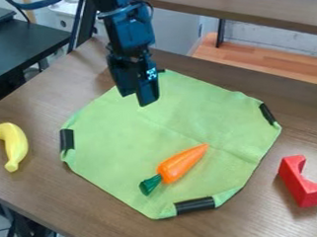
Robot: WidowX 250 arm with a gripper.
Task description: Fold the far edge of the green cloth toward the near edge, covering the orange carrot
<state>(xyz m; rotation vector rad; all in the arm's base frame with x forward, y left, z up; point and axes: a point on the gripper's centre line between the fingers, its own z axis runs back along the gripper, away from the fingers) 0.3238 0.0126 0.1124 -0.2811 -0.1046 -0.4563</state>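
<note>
The pincer (135, 98) hangs, pointing down, above the far part of the cloth (116, 157), seemingly apart from it and seemingly with nothing held; whether it stands wide or narrow, I cannot tell. The cloth, green and mostly flat, spreads over the table (39, 195) beneath the pincer and on toward the camera, with 4 black strips (195, 205) at its edge: 1 left of the pincer and nearer the camera, 1 well to its right, 1 at the near end, 1 at the far end, mostly hidden behind the pincer. On the cloth, on the camera side of the pincer and a little right, lies the carrot (183, 163), its green end pointing to the near left. The banana (16, 145) lies on the table, well left of the pincer and nearer the camera. The block (301, 181), red with a curved notch, is farther off to the right and also nearer. For good work this close to the cloth, height and a slow, upright approach probably matter most: pressing into the flat fabric could ruck it and roll the carrot. Soft cloth likely pinches best at a raised fold or edge, while the carrot likely sits surest when gripped across its thick middle.
</note>
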